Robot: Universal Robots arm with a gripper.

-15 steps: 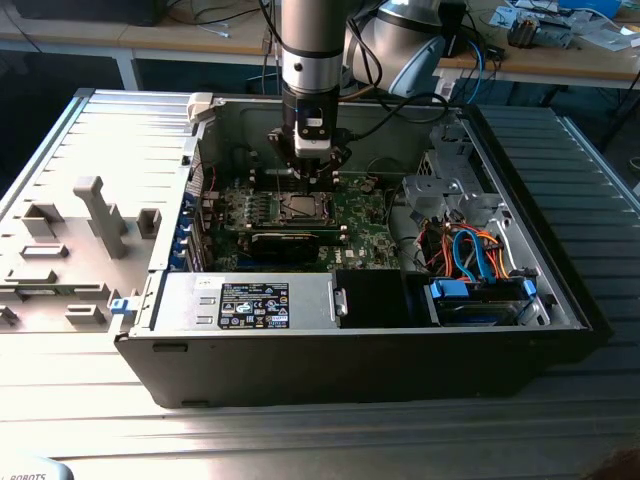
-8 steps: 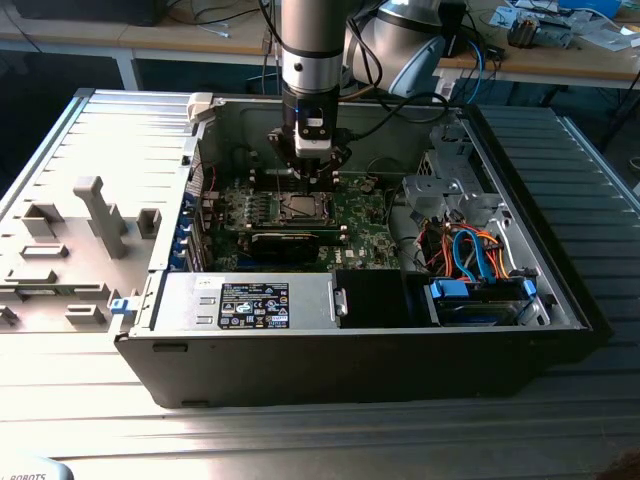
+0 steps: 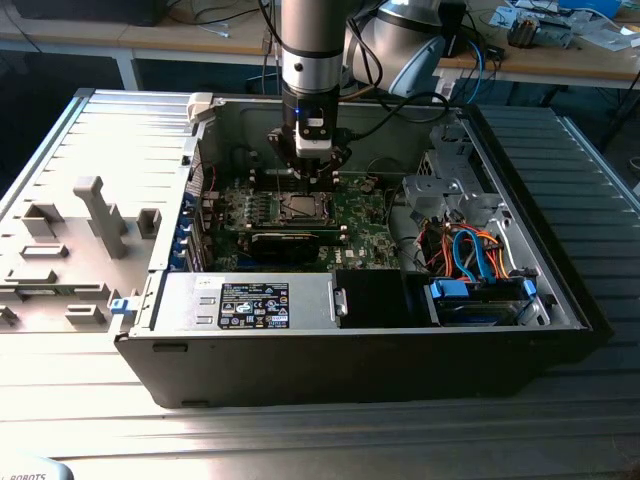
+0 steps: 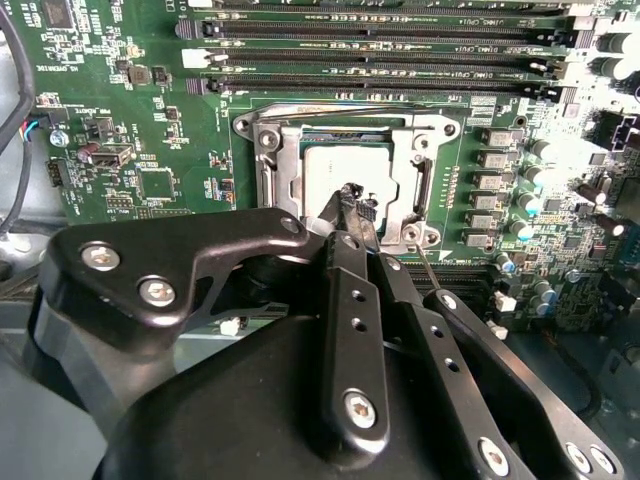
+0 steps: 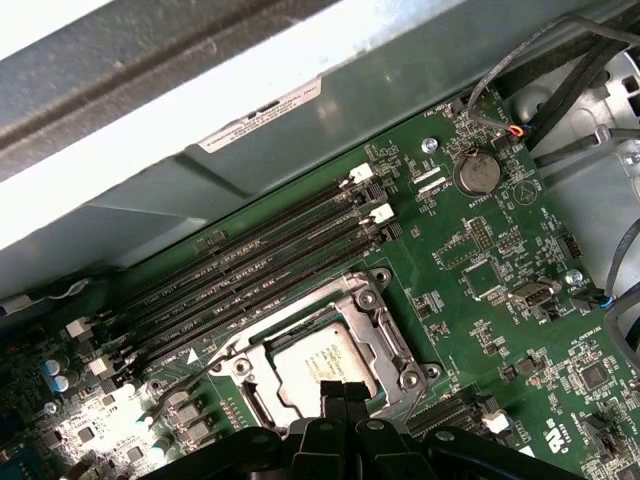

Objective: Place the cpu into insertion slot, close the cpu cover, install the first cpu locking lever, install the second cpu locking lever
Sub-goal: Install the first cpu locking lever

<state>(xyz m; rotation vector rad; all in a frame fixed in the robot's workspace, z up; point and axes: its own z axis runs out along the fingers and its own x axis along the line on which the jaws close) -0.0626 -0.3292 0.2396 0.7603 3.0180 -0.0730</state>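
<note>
Gripper [image 4: 352,200]: black, two-fingered, on the arm reaching down into the open computer case [image 3: 520,330]. The fingers [image 5: 330,405] are pressed together in both wrist views, with nothing seen between them. The tips hang over one edge of the cpu.

Cpu [image 4: 328,170]: square, dull silver top, seated flat in the insertion slot, below the gripper [image 3: 310,172] in the exterior view.

Insertion slot [image 4: 262,138]: silver-framed socket in the green circuit board [image 4: 150,110], just beside the memory slots.

Cpu cover [image 4: 425,180]: silver frame plate lying down around the chip, whose top shows through the cut-out centre. The same is seen in the first wrist view [image 5: 378,335].

Memory slots [image 5: 250,280]: four long dark rows running parallel along one side of the socket.

Coin battery [image 5: 477,172]: round, silver, on the board well apart from the socket.

Long black card [image 3: 295,240]: standing across the board, near the socket.

Cable bundle [image 3: 470,250]: orange, blue and white, at the exterior view's right inside the case.
</note>
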